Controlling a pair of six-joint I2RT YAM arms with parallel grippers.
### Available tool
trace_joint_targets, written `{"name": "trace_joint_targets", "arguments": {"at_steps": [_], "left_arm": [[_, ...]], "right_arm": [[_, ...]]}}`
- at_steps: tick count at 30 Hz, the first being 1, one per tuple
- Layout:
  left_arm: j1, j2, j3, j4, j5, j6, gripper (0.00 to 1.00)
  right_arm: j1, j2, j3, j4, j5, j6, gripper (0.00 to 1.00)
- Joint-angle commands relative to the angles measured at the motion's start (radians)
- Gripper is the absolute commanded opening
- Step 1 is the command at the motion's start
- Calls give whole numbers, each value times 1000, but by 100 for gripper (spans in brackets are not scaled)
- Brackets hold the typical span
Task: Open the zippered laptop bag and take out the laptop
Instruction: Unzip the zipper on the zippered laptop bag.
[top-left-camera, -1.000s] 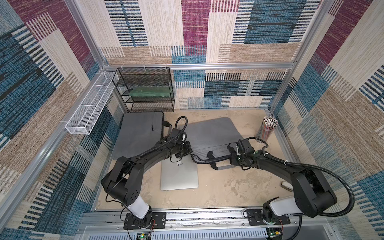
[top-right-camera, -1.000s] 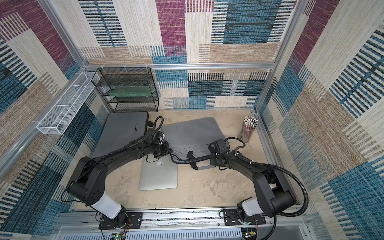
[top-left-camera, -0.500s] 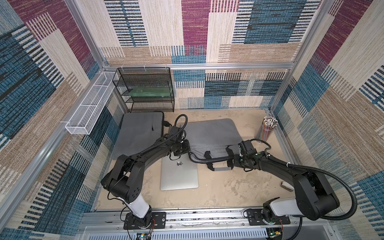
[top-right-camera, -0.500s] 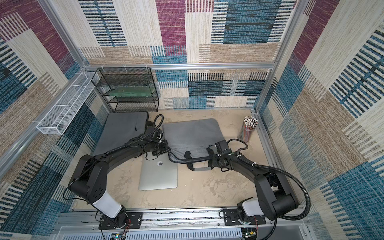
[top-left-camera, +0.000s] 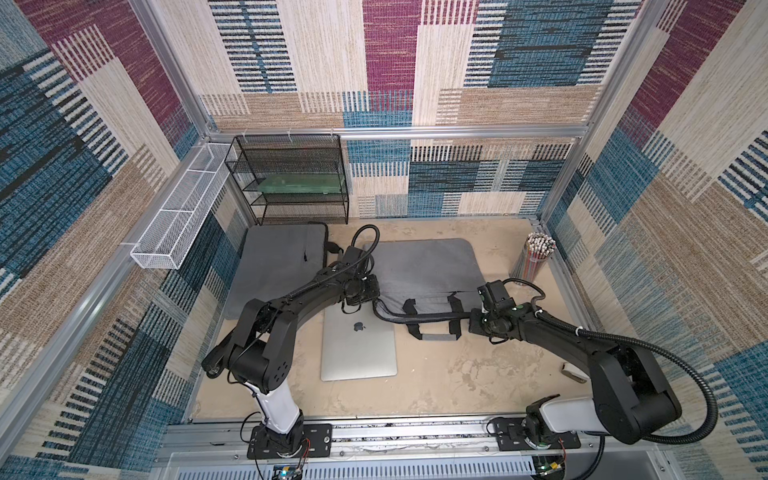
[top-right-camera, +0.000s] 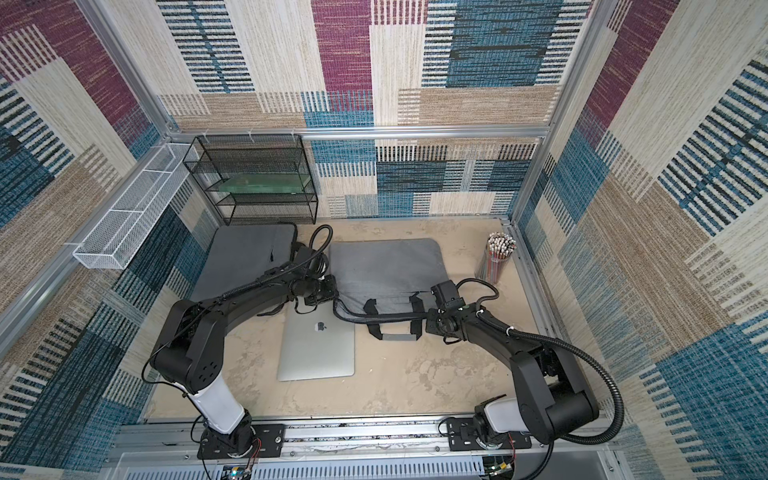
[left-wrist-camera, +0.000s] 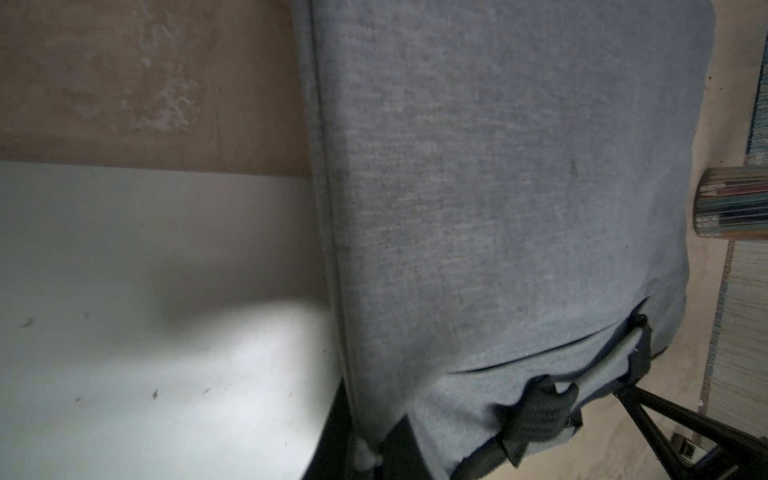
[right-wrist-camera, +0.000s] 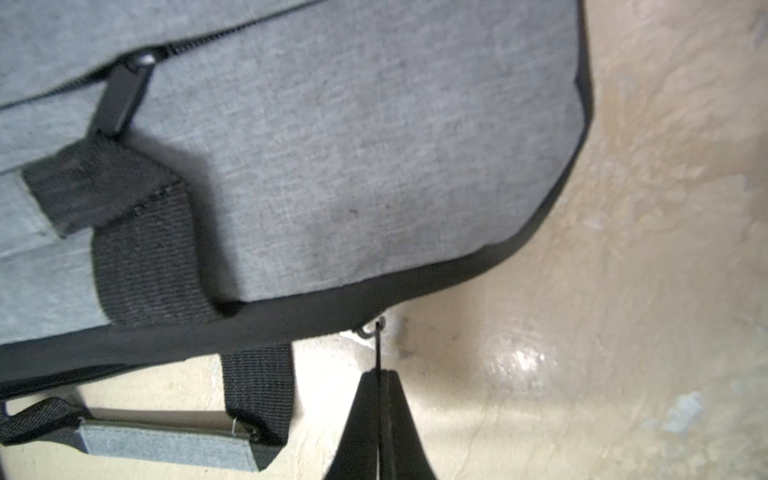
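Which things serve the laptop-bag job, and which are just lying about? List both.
Job: grey laptop bag, its zipper pull pinched by right gripper, silver laptop beside it.
Lying about: second grey bag, mesh rack, wire basket, pencil cup.

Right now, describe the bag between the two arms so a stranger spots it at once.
Find the black mesh rack at the back. One grey bag lies before it; the laptop bag lies further right, mid-table. Only its strap handles face front, beside the silver laptop.
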Motion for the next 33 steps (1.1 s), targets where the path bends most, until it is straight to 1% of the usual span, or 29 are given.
{"name": "trace_joint_targets", "arguments": {"at_steps": [1,11,15,18,19,22,26,31,32,33], "left_arm": [[14,18,41,50,-113,34,0],[25,78,149,35,-184,102,0],[24,130,212,42,-171,120,0],[24,181,270,45,-135,121,0],[24,199,283,51,-119,115,2],[24,236,321,61,-76,99,14],[24,244,347,65,-39,86,42],[24,197,329,56,-28,59,65],[25,181,318,54,-26,48,69],[24,167,306,55,-17,39,70]], "right_arm": [[-5,-2,-5,-74,53,31,0],[-9,-1,-22,-87,37,61,0],[-8,-5,-39,-84,22,77,0],[-7,-12,-55,-58,-11,89,0],[-6,-12,-60,-49,-26,93,0],[5,-14,-62,-37,-36,106,0],[25,-25,-59,-30,-39,123,0],[47,-31,-58,-18,-50,139,0],[53,-31,-55,-18,-51,141,0],[58,-30,-51,-19,-52,143,0]]}}
